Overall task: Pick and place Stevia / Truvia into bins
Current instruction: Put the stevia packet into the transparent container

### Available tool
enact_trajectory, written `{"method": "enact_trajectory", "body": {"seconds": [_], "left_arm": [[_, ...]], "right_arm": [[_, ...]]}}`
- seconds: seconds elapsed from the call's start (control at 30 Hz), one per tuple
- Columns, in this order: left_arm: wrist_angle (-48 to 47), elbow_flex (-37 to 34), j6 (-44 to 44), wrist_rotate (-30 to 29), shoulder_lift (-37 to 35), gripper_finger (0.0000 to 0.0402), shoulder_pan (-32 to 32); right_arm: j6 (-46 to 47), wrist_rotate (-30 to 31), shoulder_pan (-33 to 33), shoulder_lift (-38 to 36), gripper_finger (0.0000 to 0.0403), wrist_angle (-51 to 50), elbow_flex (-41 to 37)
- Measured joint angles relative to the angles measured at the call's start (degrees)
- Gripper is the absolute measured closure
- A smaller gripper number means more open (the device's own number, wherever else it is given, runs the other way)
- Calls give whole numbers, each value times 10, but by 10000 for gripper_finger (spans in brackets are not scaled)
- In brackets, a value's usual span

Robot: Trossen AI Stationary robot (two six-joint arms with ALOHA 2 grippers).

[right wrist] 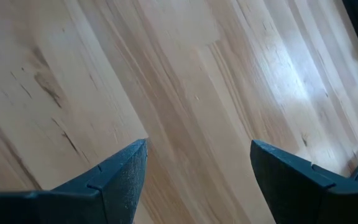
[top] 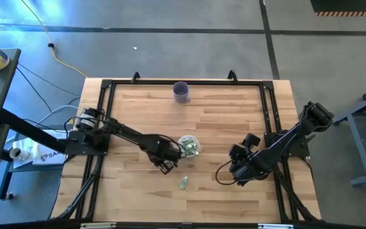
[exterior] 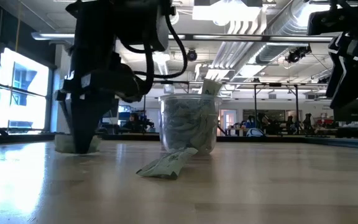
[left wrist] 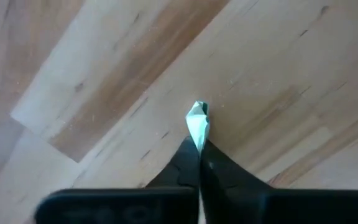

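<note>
My left gripper (top: 166,163) points down at the table just left of the clear cup (top: 189,145) and is shut on one pale green and white Stevia sachet (left wrist: 197,123). The cup (exterior: 188,124) stands upright on the wood and holds several sachets. Another sachet (top: 183,183) lies flat on the table nearer the front edge, in front of the cup in the low view (exterior: 166,165). My right gripper (right wrist: 197,168) hovers open over bare wood at the table's right side (top: 240,170). My left gripper pinches the sachet between its two fingers (left wrist: 185,163), coming from above and pointing down. The sachet is squeezed edge-on, and its crumpled end (left wrist: 197,115) sticks out past the fingertips. In the low view the fingertips (exterior: 81,144) stand at the tabletop, with pale paper (exterior: 66,145) at their foot.
An opaque purple cup (top: 181,92) stands near the table's far edge. A black frame (top: 107,89) runs around the wooden top. Bare wood lies between the two arms and toward the front edge.
</note>
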Motion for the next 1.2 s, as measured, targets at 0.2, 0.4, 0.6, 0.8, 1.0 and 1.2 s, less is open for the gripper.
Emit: {"method": "enact_trajectory", "body": {"seconds": [0.2,0.4,0.6,0.8,1.0,1.2], "left_arm": [[-105,77,52,-38,-20,333,45],[-113,201,126,-91,-40,373,87],[-25,277,191,-123,-30,367,86],[-189,254,183,-133,-28,365,90],[-209,176,157,-76,-29,303,74],[-114,74,140,-33,-32,198,66]], "right_arm": [[-10,-1,-2,0,126,-17,0],[-10,11,-23,0,126,-22,0],[0,24,-42,0,126,-6,0],[0,20,-45,0,126,3,0],[0,22,-46,0,126,9,0],[-2,15,-49,0,126,18,0]]}}
